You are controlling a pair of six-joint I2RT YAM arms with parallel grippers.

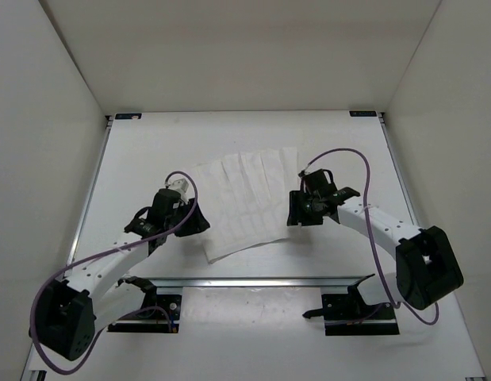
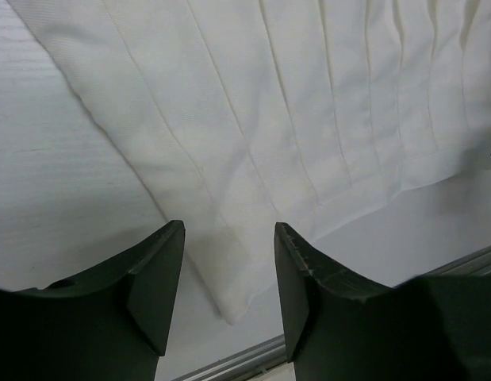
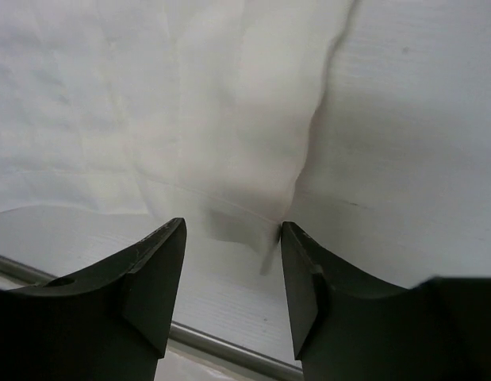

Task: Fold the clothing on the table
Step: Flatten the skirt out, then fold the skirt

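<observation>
White clothing point(image 1: 247, 205), creased, on table point(image 1: 146, 159) — left gripper point(image 2: 229, 250) and right gripper point(image 3: 233, 246) parted, empty; risk: corners snagged by fingers, fold skewed.

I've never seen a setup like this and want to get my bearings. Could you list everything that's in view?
clothing: one, white, creased, spread flat mid-table between the arms.
table: one, white, under everything.
metal rail: silver, along the table's near edge; more run along its sides.
walls: white panels at the left, back and right.
cables: two, purple, one looping along each arm.
arms: two, white with black joints, reaching in from the near edge.
left hand: one, black, open at the clothing's left side.
right hand: one, black, open at the clothing's right side.
</observation>
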